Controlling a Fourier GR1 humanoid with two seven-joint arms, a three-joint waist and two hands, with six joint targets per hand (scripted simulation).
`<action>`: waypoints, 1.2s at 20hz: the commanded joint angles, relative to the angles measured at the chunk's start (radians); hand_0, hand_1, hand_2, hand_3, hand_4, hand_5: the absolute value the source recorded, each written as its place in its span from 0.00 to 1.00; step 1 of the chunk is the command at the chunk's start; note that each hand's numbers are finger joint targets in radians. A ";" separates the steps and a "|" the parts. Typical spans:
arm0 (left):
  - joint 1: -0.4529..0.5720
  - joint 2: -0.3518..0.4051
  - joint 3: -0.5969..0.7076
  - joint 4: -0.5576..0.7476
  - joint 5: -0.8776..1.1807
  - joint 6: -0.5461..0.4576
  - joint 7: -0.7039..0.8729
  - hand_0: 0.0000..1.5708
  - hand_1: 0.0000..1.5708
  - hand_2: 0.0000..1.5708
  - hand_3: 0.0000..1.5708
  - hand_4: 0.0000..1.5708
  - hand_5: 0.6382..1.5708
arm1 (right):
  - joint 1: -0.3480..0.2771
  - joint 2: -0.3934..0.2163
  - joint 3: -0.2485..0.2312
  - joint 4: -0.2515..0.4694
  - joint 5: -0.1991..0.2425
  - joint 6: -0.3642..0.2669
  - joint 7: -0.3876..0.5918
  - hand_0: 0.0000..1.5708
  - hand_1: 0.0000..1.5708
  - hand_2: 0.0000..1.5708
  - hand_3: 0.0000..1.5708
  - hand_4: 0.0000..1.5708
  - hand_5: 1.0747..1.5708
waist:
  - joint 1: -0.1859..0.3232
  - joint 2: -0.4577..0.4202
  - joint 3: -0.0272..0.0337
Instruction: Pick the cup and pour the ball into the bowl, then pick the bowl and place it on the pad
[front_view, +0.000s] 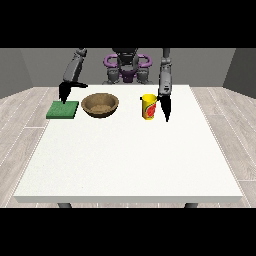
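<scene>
Three things sit in a row along the far part of the white worktop (125, 150): a green pad (63, 110) at the view's left, a brown bowl (100, 105) beside it, and a yellow cup (148, 106) a little further right. The order suits the job, I think: cup next to bowl for the pour, bowl next to pad for the short carry after.

The hand at the view's right (165, 106) hangs just beside the cup, fingers pointing straight down at the worktop, released and holding nothing. Whether it touches the cup's side I cannot tell. It looks placed to close in on the cup from the outer side, so I judge the pick is only about to start.

The hand at the view's left (65, 91) hovers over the pad's far edge with its thumb stuck out sideways; it grasps nothing and looks relaxed (probably parked near the bowl's future spot).

The ball is not visible; presumably it lies inside the cup. The bowl appears empty.
</scene>
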 joint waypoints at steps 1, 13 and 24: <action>-0.048 -0.038 -0.012 0.015 -0.015 0.045 -0.037 0.00 0.00 0.00 0.00 0.00 0.81 | -0.074 -0.062 -0.048 0.116 -0.013 0.042 -0.063 0.00 0.00 0.00 0.00 0.00 0.95 | 0.007 0.057 0.0007; -0.040 0.033 0.074 0.036 -0.050 0.246 -0.111 0.87 0.87 1.00 1.00 0.76 0.95 | -0.064 -0.141 -0.033 0.027 -0.028 0.111 -0.080 0.00 0.00 0.18 0.00 0.08 0.95 | -0.128 0.163 0.0006; -0.015 0.071 -0.219 0.027 -0.492 0.562 0.279 0.89 0.89 1.00 1.00 0.78 0.98 | -0.174 -0.100 -0.003 0.198 -0.036 0.069 0.087 0.00 0.00 0.24 0.22 0.17 0.96 | -0.125 -0.138 0.0051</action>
